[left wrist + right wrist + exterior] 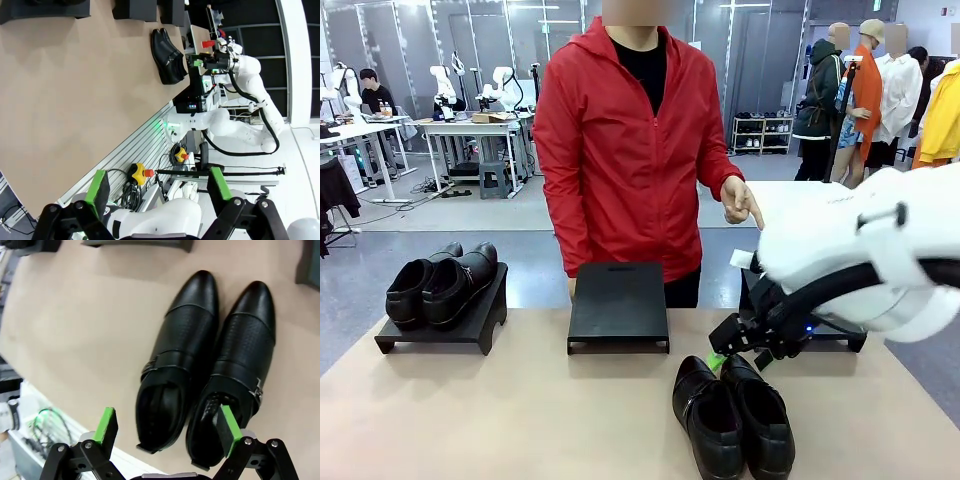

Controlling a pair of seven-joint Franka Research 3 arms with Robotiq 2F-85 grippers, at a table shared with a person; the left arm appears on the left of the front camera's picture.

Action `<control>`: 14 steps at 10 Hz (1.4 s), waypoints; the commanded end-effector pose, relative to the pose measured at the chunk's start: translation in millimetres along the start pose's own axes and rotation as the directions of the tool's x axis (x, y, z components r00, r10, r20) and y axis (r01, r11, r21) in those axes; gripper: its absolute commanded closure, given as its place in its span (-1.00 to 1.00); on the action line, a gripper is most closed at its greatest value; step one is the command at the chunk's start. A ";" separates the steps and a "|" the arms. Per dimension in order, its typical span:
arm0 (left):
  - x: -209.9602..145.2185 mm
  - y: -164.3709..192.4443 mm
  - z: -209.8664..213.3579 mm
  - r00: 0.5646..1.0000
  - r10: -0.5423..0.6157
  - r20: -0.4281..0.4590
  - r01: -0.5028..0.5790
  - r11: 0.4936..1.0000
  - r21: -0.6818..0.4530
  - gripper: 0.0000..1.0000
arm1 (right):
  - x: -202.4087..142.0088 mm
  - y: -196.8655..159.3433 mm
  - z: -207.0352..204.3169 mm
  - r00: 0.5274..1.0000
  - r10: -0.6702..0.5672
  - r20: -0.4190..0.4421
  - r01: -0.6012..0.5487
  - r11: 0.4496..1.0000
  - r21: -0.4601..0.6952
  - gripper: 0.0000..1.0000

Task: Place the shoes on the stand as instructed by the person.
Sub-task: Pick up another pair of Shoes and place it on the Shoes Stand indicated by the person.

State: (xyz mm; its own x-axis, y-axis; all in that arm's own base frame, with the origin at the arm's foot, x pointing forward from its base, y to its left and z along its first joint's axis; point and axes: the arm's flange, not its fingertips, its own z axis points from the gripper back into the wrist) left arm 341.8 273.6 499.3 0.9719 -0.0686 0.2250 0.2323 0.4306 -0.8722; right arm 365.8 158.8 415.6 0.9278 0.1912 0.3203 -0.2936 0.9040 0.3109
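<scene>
Black glossy leather dress shoes, one pair, lay side by side on the beige desk, near the flat black middle stand, on the robot's side of it. The right claw hung over the heel ends of this pair, its green pads wide apart, holding nothing. The left claw was also fully spread and empty, well apart from the shoes. A second alike pair stood on the black left stand. The person in the red jacket pointed one hand downward, index finger out.
</scene>
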 end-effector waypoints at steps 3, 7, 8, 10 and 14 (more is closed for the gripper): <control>-4.0 -2.0 -1.6 1.000 -0.016 -0.004 0.016 1.000 -0.008 -1.00 | -25.2 17.6 -18.1 0.989 -0.142 -0.036 0.131 0.967 -0.218 -1.00; -4.0 -2.0 -1.6 1.000 -0.016 -0.004 0.016 1.000 -0.008 -1.00 | -22.8 10.9 -28.5 0.972 -0.233 -0.021 0.219 0.938 -0.268 -1.00; -4.0 -2.0 -1.6 1.000 -0.016 -0.004 0.016 1.000 -0.008 -1.00 | -21.5 9.3 -31.8 0.971 -0.236 -0.026 0.221 0.937 -0.270 -1.00; -4.0 -2.0 -1.6 1.000 -0.016 -0.004 0.016 1.000 -0.008 -1.00 | -18.6 5.3 -36.9 0.968 -0.248 -0.040 0.228 0.935 -0.271 -1.00; -4.0 -2.0 -1.6 1.000 -0.016 -0.004 0.016 1.000 -0.008 -1.00 | -15.9 -3.2 -50.3 0.962 -0.255 -0.094 0.220 0.933 -0.287 -1.00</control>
State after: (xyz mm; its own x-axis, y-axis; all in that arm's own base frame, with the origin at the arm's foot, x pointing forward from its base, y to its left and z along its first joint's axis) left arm 341.7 273.6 499.3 0.9720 -0.0684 0.2249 0.2321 0.4306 -0.8722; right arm 360.5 170.6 369.2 0.9869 0.0031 0.1611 -0.0242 0.9913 0.1294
